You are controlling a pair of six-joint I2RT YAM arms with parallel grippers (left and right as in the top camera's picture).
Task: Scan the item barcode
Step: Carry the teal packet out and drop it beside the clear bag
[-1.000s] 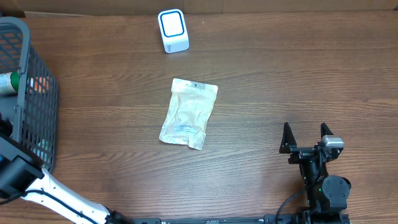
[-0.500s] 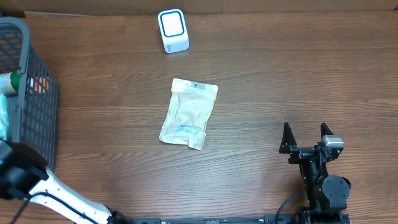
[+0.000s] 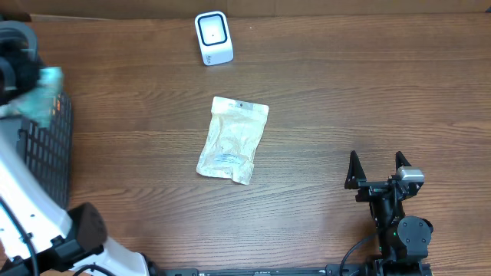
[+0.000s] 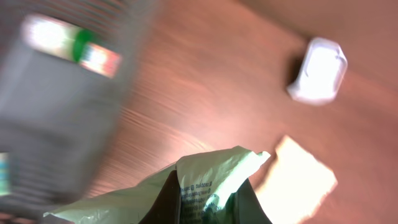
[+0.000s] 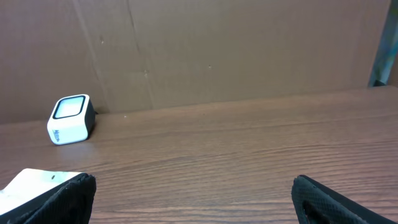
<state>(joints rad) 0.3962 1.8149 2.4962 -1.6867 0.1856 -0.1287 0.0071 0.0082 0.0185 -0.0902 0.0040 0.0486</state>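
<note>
Fingers of left arm (image 4: 166, 200) pinch a green packet (image 4: 208, 177); right fingers (image 5: 65, 198) spread wide.

pale green packet (image 4: 205, 169) | held aloft, crumpled | white scanner (image 3: 213, 37) | well apart

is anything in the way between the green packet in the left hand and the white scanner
Nothing visible. The left hand holds the green packet by the basket, and only bare table lies between it and the white scanner. The pale pouch lies mid-table, off that line.
</note>
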